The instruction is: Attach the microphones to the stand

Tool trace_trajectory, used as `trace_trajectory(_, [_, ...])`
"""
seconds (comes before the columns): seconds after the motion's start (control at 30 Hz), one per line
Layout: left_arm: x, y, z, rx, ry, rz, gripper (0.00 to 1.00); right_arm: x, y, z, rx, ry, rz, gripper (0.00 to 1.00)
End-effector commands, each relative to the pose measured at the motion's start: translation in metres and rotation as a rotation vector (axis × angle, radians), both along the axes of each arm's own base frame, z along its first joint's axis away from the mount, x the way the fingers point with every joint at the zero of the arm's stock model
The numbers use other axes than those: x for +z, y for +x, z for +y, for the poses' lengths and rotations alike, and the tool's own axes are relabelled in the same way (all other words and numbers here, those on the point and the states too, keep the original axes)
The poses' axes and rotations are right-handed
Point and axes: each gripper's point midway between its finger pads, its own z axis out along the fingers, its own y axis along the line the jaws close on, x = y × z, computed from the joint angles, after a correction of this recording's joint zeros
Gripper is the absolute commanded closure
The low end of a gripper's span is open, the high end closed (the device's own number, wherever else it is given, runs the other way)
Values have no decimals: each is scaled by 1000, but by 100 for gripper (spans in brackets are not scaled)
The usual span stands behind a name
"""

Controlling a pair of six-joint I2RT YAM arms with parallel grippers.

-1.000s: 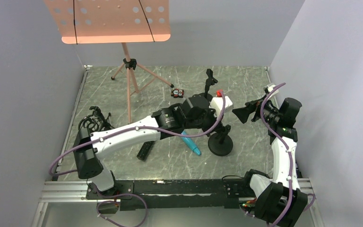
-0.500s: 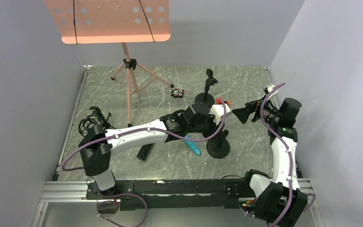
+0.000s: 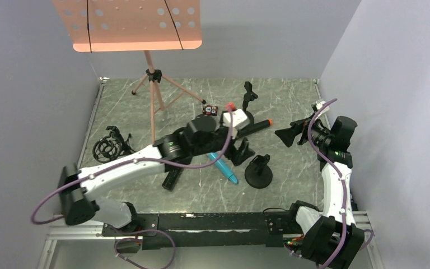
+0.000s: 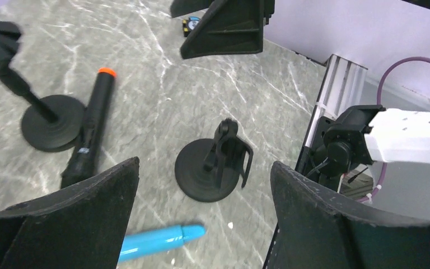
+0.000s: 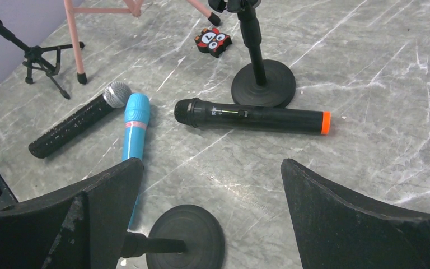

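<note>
The black microphone with the orange end (image 3: 256, 126) (image 5: 252, 117) (image 4: 89, 140) lies flat on the table beside the far stand (image 5: 262, 84) (image 4: 50, 120). The blue microphone (image 3: 224, 168) (image 5: 135, 126) (image 4: 157, 241) and the black one with a silver mesh head (image 5: 73, 126) (image 3: 172, 178) lie on the table to its left. The near stand (image 3: 259, 171) (image 4: 218, 162) (image 5: 185, 238) has an empty clip. My left gripper (image 3: 239, 150) (image 4: 204, 218) hangs open above the table between the blue microphone and the near stand, holding nothing. My right gripper (image 3: 288, 136) (image 5: 213, 218) hovers open, off to the right.
A pink music stand (image 3: 127, 25) rises at the back left, one leg (image 5: 73, 33) near the microphones. A black shock mount (image 3: 109, 147) sits at the left, a small tripod (image 5: 39, 56) beside it. A small red and black item (image 3: 210, 110) (image 5: 213, 40) lies near the far stand.
My left gripper has opened; the orange-ended microphone still lies on the table. The left arm has drawn back to the left. The right arm has not moved.
</note>
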Motion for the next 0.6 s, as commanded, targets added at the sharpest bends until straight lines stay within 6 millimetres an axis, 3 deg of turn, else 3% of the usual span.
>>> trace_trajectory(0.0, [16, -5, 45, 63, -46, -42, 10, 23, -1, 4, 44, -37, -95, 0])
trace_trajectory(0.17, [-24, -12, 106, 164, -3, -1, 8, 24, -7, 9, 82, -40, -114, 0])
trace_trajectory(0.37, [-96, 4, 171, 400, 10, 229, 4, 25, -8, 10, 90, -44, -120, 0])
trace_trajectory(0.47, [-120, 14, 180, 504, -50, 388, 4, 24, -7, 10, 88, -44, -120, 0])
trace_trajectory(0.57, [-135, 24, 171, 577, -74, 510, 4, 22, -6, 10, 87, -38, -110, 0])
